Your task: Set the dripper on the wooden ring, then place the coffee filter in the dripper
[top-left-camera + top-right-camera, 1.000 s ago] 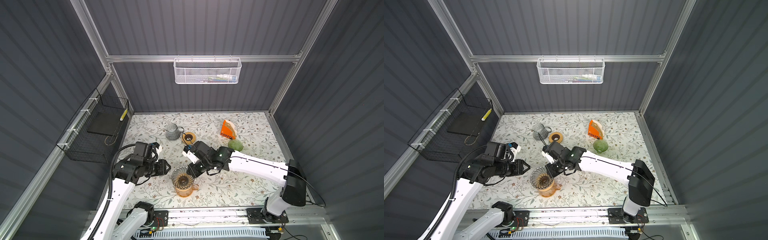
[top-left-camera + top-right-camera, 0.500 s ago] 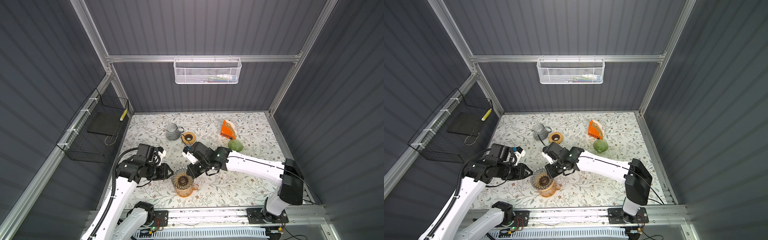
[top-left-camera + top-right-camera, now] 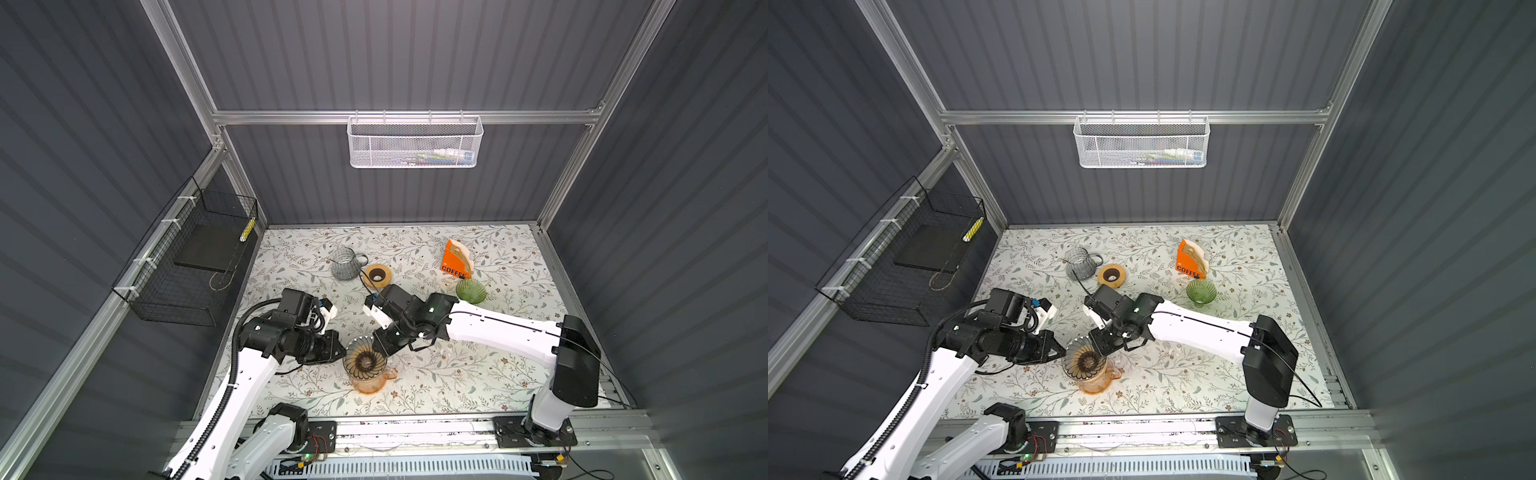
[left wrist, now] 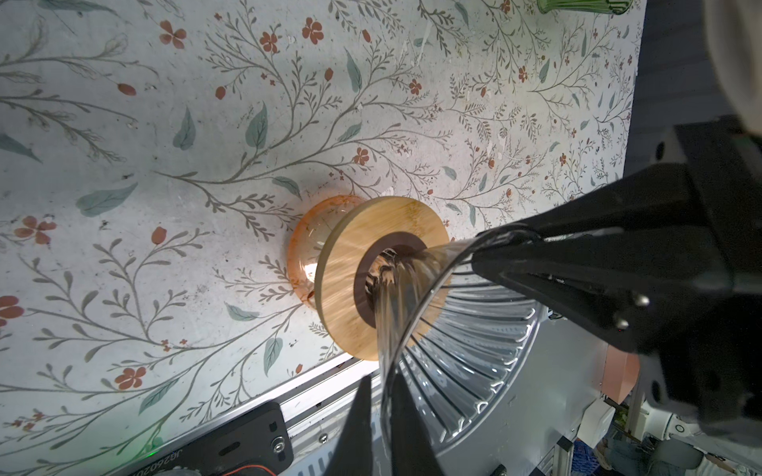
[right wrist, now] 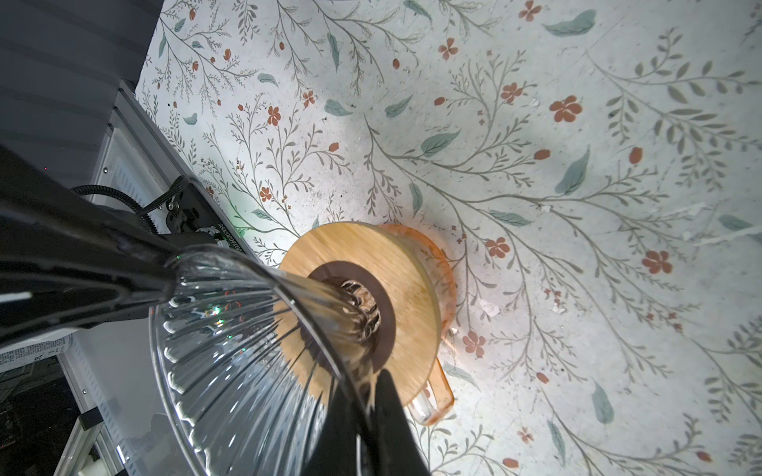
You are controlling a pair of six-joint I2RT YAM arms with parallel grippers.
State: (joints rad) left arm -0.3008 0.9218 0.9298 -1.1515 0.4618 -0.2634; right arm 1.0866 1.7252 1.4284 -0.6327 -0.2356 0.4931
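Gripping the clear ribbed glass dripper (image 3: 362,358), we have left fingers (image 4: 357,420) and right fingers (image 5: 391,412) clamped on opposite rim edges

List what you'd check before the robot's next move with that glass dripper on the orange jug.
1. The dripper sits on the jug: ok, its wooden ring rests on the jug's mouth.
2. Rim pinched by the left gripper: ok.
3. Opposite rim pinched by the right gripper: ok.
4. Paper inside the dripper: not ok, it is empty.
5. Supply of filters in the orange box: ok.
6. A gripper free to fetch one: not ok, both are busy.
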